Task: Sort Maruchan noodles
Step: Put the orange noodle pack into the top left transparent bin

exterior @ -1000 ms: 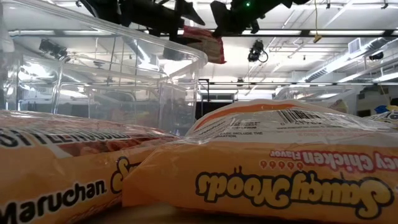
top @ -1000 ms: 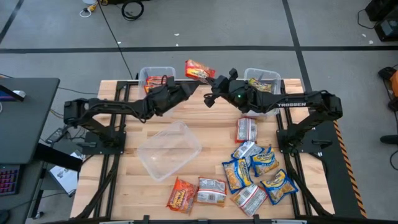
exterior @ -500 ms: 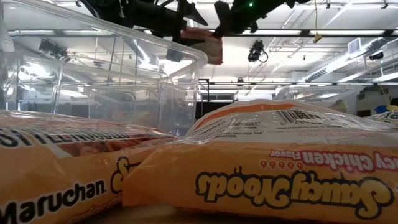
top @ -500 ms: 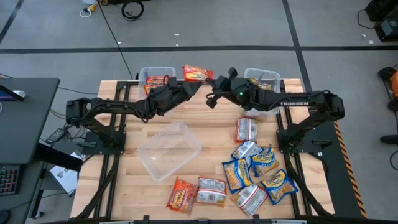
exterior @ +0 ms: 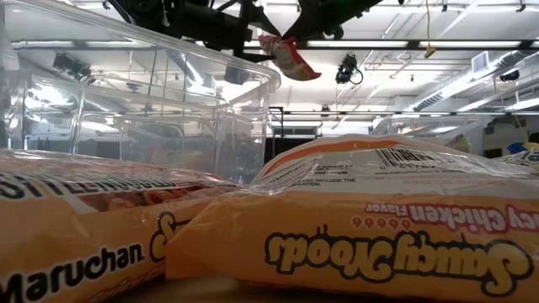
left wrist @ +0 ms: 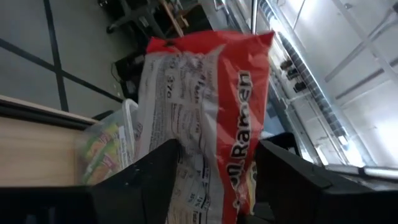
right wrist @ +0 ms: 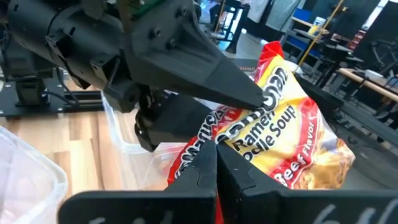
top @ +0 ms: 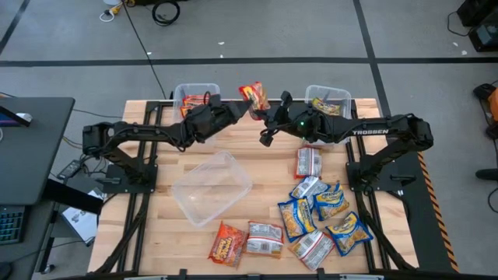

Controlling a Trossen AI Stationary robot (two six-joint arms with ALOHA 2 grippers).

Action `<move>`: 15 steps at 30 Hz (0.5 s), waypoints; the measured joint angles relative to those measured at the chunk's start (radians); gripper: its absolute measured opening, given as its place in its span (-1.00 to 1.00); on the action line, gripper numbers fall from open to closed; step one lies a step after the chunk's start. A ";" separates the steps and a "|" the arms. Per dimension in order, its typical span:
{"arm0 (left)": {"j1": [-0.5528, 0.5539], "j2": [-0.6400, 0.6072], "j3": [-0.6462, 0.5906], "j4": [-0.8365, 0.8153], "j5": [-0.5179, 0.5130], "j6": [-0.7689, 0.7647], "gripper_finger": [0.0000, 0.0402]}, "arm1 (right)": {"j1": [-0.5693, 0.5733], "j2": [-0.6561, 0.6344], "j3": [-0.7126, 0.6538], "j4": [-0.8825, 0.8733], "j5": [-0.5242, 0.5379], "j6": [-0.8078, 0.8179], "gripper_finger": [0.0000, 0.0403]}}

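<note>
two grippers meet over the far middle of the table, between the two far bins; my left gripper (top: pixel 243 110) pinches one red ramen packet (top: pixel 254 96) by its lower end, the fingers (left wrist: pixel 149 180) parted only by the packet's thickness, so the packet stands up out of the jaws with its printed back toward the left wrist camera; my right gripper (top: pixel 268 115) is pressed together on the same packet, its thin edge caught between the fingers in the right wrist view; i judge this second grip to be a hand-over. the packet hangs well above the table in the low view, free of every bin, which i read as carriage between pile and bin. the far left bin (top: pixel 196 89) already holds red packets, so i judge it the proper home of this one; the far right bin (top: pixel 328 94) holds a green-yellow packet. one large clear bin (top: pixel 212 187) lies tilted at the table's middle, apparently with nothing in it. many unsorted packets (top: pixel 319 214) lie heaped at the near right, blue-and-yellow and silver kinds mixed; two more (top: pixel 245 241) lie at the near edge, one orange-red; sorting is thus, in my judgement, well short of done.
</note>
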 joint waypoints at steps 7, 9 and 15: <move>0.000 0.000 0.000 0.000 0.049 0.000 0.47 | -0.001 0.000 0.000 -0.001 0.008 0.007 -1.00; 0.000 0.000 0.000 -0.001 0.050 0.007 0.56 | -0.001 0.000 0.000 -0.002 0.005 0.007 -1.00; 0.005 0.002 0.000 -0.029 0.025 0.047 0.64 | -0.001 0.000 0.000 -0.005 -0.068 0.007 -1.00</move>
